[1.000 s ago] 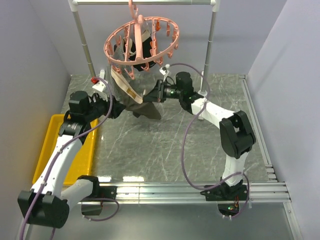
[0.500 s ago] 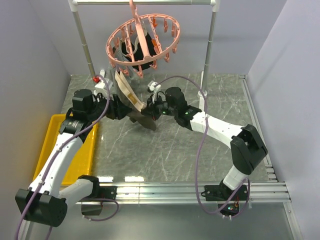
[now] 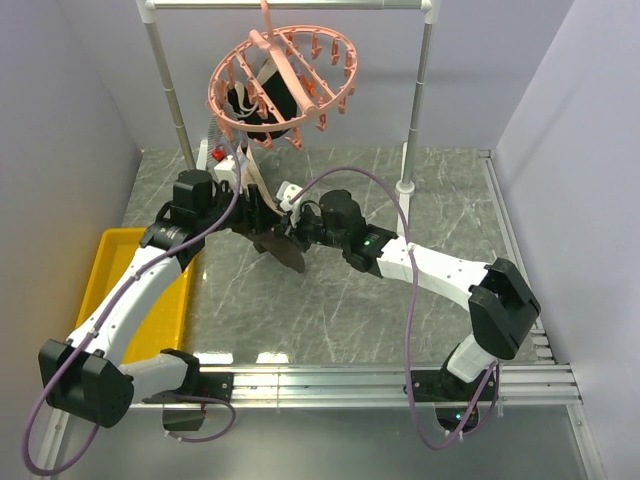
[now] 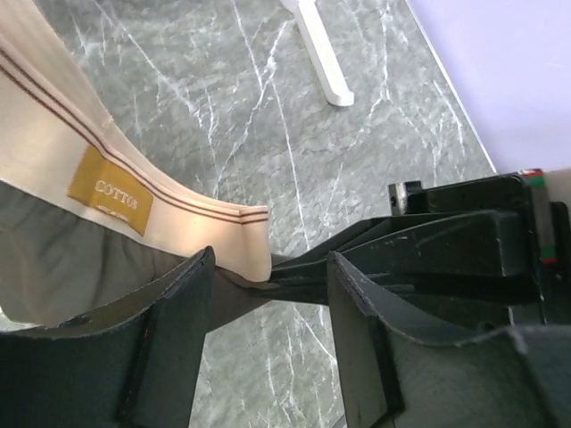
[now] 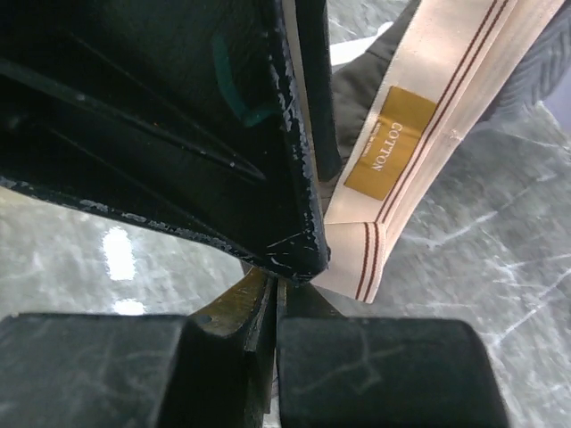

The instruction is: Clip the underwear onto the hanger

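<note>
The salmon-pink hanger (image 3: 285, 85) hangs tilted from the rail. The underwear (image 3: 278, 242) droops below it, its beige waistband (image 3: 246, 170) running up towards the pegs on the ring's near left. My right gripper (image 3: 288, 226) is shut on the dark cloth right at the waistband's folded corner (image 5: 357, 259); its fingertips (image 5: 278, 290) are pressed together. My left gripper (image 3: 258, 216) faces it with its jaws open. Its fingers (image 4: 169, 339) straddle the right gripper's tips (image 4: 357, 259), and the waistband (image 4: 134, 187) lies beside the left finger. Cloth and marble floor show between them.
A black garment (image 3: 262, 100) hangs inside the hanger's ring. The white rail (image 3: 290, 5) stands on two posts (image 3: 418, 100), one foot (image 4: 321, 67) near my left gripper. A yellow tray (image 3: 100, 290) lies at the table's left edge. Grey walls stand on three sides.
My right gripper carried the underwear left and down to meet my left gripper. My left gripper moved right towards it and opened wider. The hanger swung and tilted.
</note>
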